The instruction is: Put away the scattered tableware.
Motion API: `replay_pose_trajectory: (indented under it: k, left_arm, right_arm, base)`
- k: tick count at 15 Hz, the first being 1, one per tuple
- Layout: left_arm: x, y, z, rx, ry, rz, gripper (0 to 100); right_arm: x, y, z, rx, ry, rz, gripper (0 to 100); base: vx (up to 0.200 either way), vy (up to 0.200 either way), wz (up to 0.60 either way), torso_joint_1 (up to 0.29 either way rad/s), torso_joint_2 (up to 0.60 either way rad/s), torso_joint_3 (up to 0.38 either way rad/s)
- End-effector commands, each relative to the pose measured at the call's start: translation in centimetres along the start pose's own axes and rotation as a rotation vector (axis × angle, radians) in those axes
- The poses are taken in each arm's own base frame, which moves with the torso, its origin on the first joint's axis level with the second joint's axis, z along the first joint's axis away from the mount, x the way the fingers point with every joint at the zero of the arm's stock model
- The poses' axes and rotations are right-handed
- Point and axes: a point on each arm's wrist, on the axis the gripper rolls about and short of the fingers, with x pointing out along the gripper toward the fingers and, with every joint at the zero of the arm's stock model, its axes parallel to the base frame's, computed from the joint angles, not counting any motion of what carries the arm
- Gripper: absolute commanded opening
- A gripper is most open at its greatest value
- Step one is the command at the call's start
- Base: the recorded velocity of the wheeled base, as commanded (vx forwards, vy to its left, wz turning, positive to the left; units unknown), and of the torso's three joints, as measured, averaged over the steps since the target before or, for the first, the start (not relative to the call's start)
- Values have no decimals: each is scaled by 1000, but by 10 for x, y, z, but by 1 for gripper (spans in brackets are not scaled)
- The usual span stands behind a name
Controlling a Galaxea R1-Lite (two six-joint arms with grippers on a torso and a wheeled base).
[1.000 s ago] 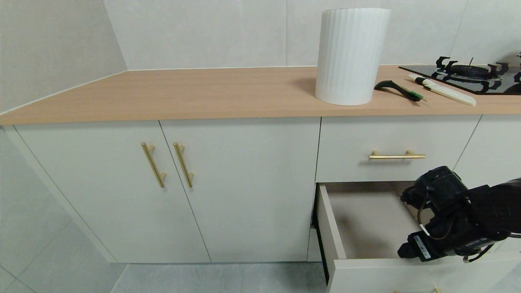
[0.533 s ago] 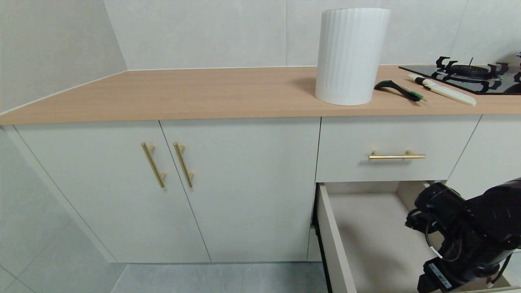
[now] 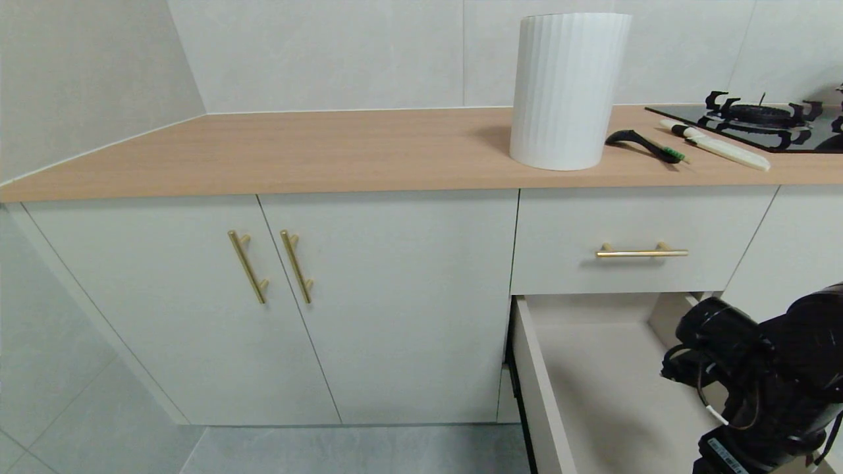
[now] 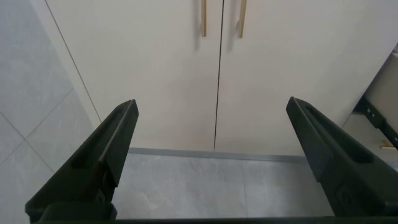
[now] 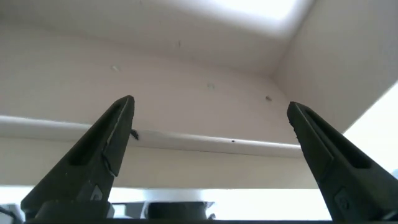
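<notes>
On the wooden countertop lie a black-handled utensil with a green tip and a white knife, to the right of a tall white ribbed container. Below them the lower drawer stands pulled out, its pale inside bare. My right arm hangs over the drawer's front right part. My right gripper is open with nothing between its fingers and faces the drawer's inner wall. My left gripper is open and holds nothing, low in front of the double cabinet doors.
A black gas hob sits at the counter's far right, the knife's handle end by its edge. A shut upper drawer with a gold handle is above the open one. Two gold door handles mark the left cabinet. Grey floor tiles lie below.
The lower drawer has slid further out toward me. My right arm has moved toward me with it. The items on the counter have not moved.
</notes>
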Motion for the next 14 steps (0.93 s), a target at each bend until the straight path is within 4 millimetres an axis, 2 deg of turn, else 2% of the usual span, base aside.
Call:
replay_pose_trajectory:
  k: [1, 2, 3, 4, 6, 9, 14]
  left_arm:
    - [0, 0, 0, 0, 1, 1, 100]
    - [0, 0, 0, 0, 1, 1, 100]
    - [0, 0, 0, 0, -1, 1, 100]
    - [0, 0, 0, 0, -1, 1, 100]
    - [0, 0, 0, 0, 1, 1, 100]
    - [0, 0, 0, 0, 1, 1, 100]
    - [0, 0, 0, 0, 1, 1, 100]
  right_arm:
    - [-43, -8, -9, 43, -198, 40, 100]
    - [-65, -12, -15, 61, -300, 95, 100]
    - [-77, -14, -20, 79, -360, 128, 100]
    - [-116, -20, -38, 143, -537, 232, 100]
    - [-143, -26, -63, 160, -678, 259, 100]
    - [-156, -29, -79, 160, -756, 240, 100]
    - [-162, -31, -89, 147, -798, 208, 100]
  base:
    - [0, 0, 0, 0, 0, 0]
    - [0, 0, 0, 0, 0, 0]
    - [0, 0, 0, 0, 0, 0]
    - [0, 0, 0, 0, 0, 0]
    - [0, 0, 0, 0, 0, 0]
    - [0, 0, 0, 0, 0, 0]
    - [0, 0, 0, 2, -74, -66]
